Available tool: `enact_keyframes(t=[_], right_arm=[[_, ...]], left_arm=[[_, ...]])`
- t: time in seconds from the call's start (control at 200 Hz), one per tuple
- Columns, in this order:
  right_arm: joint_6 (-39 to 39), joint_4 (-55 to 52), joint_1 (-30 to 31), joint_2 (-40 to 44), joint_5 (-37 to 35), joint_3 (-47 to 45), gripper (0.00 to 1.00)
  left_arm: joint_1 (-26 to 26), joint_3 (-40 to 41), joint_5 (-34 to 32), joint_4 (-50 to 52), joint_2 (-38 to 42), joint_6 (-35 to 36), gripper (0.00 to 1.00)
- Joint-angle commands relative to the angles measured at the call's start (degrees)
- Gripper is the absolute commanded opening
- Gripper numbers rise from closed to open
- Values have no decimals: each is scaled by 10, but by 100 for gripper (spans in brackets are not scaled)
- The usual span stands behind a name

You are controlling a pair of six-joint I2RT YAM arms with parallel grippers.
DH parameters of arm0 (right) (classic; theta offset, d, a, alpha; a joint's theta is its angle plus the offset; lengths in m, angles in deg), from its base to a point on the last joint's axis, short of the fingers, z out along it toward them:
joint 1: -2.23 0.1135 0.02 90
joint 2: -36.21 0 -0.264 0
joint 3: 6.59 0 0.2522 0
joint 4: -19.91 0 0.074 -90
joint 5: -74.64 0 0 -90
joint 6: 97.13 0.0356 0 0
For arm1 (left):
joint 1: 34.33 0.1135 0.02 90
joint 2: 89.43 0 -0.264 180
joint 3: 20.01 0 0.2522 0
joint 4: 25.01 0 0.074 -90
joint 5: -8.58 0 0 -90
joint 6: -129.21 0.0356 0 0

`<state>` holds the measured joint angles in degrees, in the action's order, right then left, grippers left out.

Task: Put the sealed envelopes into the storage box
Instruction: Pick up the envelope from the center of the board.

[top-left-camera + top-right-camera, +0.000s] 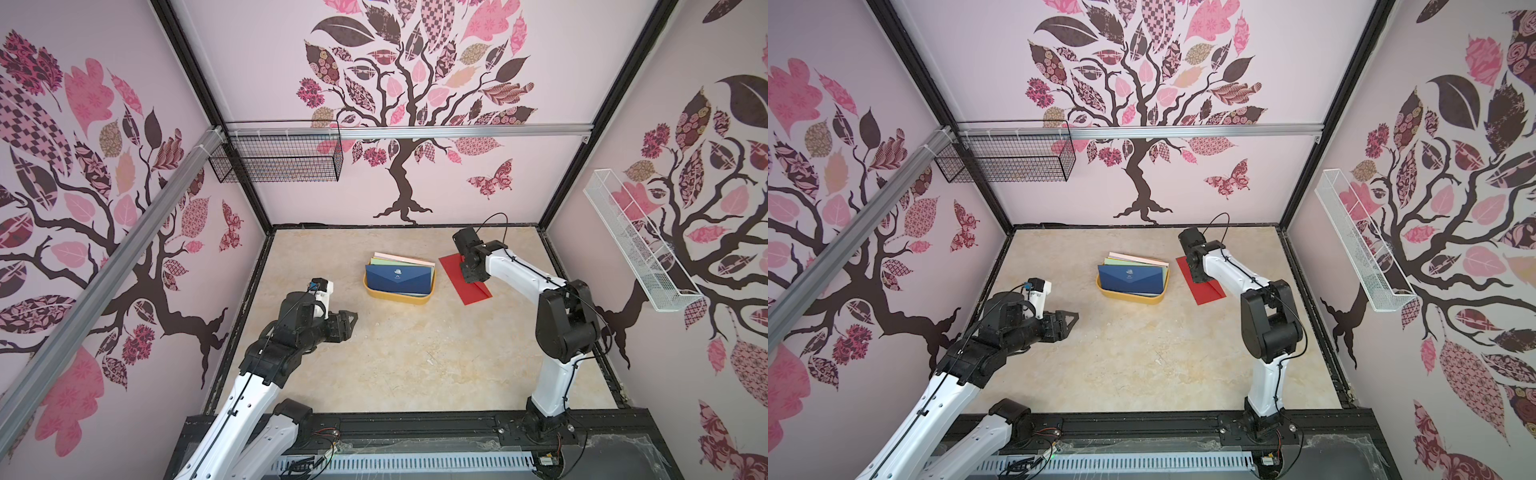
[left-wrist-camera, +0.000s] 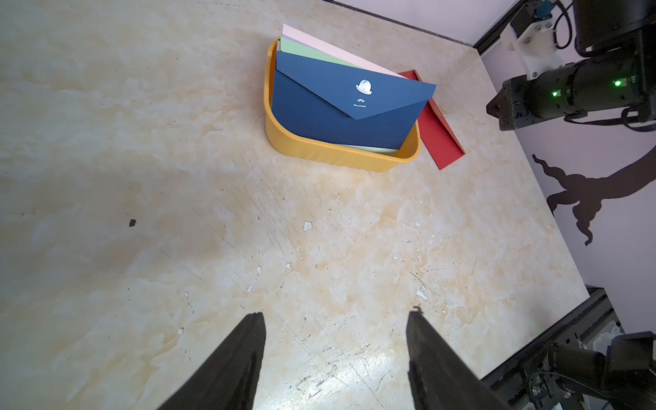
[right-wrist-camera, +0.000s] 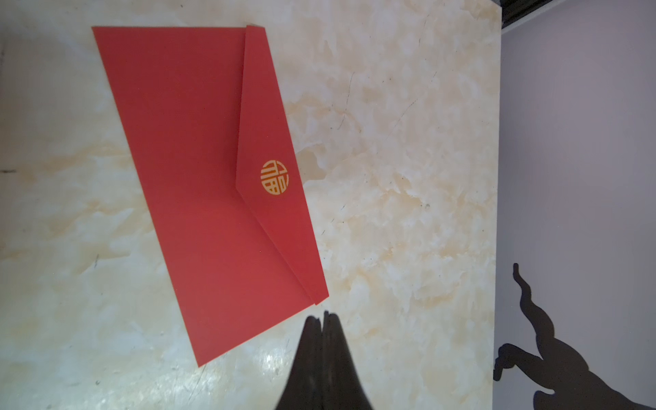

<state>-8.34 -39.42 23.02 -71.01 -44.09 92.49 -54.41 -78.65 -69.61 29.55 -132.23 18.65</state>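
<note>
Lying flat, red envelope with gold seal, right fingers closed, left fingers apart.

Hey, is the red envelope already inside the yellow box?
No, the red envelope lies flat on the table just outside the yellow box, beside its wall.

Both top views are bright and evenly lit, with faint shadows, and the wide lens bends the wall rail and the black post toward the frame edges. In the left wrist view a dim shadow covers the left half of the table, glare shines at the lower middle, and the fingers of the left gripper are blurred. The right wrist view is sharp on the red envelope, with glare beside the soft-edged right gripper.
</note>
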Motion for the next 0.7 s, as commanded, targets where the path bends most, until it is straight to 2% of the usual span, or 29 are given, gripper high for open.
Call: enact_keyframes(t=[0.0, 0.065, 0.185, 0.46, 0.695], right_arm=[[-12, 33, -1, 4, 34, 0, 19], [-7, 16, -1, -26, 39, 26, 31], [-4, -11, -1, -98, 20, 86, 41], [-12, -55, -2, -233, -12, 219, 45], [-24, -67, -2, -288, -35, 275, 45]], left_arm=[[1, -5, 12, -2, -1, -3, 68], [1, -2, 7, -1, -2, -1, 67], [1, 3, 3, -4, -2, 2, 67], [0, 7, 2, -8, -3, 3, 68], [0, 9, 3, -11, -3, 4, 68]])
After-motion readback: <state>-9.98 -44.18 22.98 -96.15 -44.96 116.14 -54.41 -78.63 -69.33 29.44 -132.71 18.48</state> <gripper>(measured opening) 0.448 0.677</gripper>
